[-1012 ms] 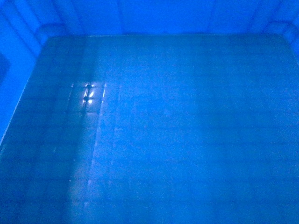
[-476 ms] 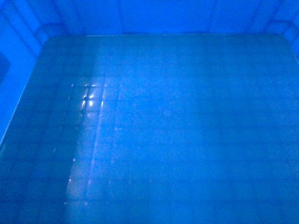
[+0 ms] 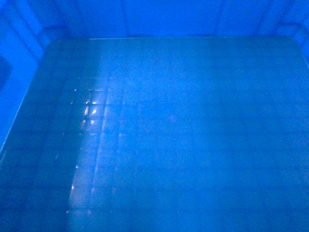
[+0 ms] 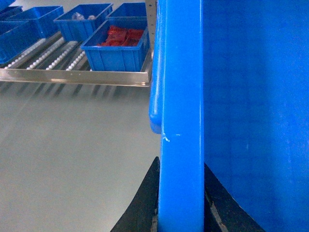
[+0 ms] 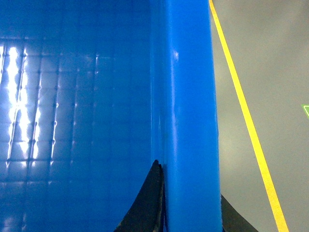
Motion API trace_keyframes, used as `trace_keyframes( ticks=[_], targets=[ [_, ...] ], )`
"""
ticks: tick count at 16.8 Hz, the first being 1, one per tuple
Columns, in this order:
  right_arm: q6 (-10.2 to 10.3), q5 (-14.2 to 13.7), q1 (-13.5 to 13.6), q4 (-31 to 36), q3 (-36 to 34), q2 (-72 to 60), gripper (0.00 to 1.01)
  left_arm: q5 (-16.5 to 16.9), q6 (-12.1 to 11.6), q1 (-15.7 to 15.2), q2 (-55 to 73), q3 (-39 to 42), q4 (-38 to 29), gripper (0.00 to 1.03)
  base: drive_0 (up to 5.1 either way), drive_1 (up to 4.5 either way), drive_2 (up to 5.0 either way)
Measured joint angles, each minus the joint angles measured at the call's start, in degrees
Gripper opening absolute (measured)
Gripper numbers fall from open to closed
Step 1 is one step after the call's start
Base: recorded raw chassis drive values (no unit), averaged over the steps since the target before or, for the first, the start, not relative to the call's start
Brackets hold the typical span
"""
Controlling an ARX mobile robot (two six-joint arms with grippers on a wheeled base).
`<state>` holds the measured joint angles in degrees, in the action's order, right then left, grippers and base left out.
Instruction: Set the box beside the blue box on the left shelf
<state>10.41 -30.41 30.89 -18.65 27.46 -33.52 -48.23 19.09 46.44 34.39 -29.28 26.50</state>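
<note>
The box (image 3: 174,125), a big bright blue open crate, fills the head view with its glossy gridded floor and ribbed far wall. My left gripper (image 4: 181,203) is shut on the box's left rim (image 4: 181,96), one black finger on each side. My right gripper (image 5: 190,203) is shut on the right rim (image 5: 190,96) the same way. In the left wrist view a shelf (image 4: 72,76) with metal rollers stands ahead, holding a blue box (image 4: 118,48) with red parts inside. Neither gripper shows in the head view.
More blue bins (image 4: 82,21) sit further back on the roller shelf. Grey floor (image 4: 72,154) lies under the crate on the left. On the right a yellow floor line (image 5: 246,111) runs along the grey floor.
The glints on the crate floor have slid slightly lower in the head view, and the far wall sits a little lower. Both grips hold as before.
</note>
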Motion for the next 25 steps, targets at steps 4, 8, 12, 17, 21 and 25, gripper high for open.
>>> trace_keyframes(
  ticks=[4,8,12,17,21,25],
  targets=[
    [0.02,0.02,0.0,0.17,0.0,-0.09,0.09,-0.02,-0.02,0.0,-0.15,0.0,-0.04,0.1,0.1,4.19,-4.1],
    [0.02,-0.02,0.0,0.04,0.0,-0.09,0.09,0.0,-0.02,0.0,-0.15,0.0,0.0,0.1,0.0,4.18,-4.1],
    [0.02,0.0,0.0,0.11,0.0,-0.02,0.09,-0.02,-0.02,0.0,-0.15,0.0,0.0,0.1,0.0,4.15,-4.1],
    [0.02,0.0,0.0,0.13,0.0,-0.02,0.09,-0.04,-0.02,0.0,-0.15,0.0,-0.02,0.1,0.0,4.09,-4.2],
    [0.02,0.0,0.0,0.04,0.0,-0.11,0.09,-0.02,-0.02,0.0,-0.13,0.0,0.04,0.1,0.0,4.13,-4.2],
    [0.02,0.0,0.0,0.2,0.0,-0.22,0.09,0.07,-0.07,0.0,0.26,0.0,-0.26,0.1,0.1,3.23,-3.1]
  ],
)
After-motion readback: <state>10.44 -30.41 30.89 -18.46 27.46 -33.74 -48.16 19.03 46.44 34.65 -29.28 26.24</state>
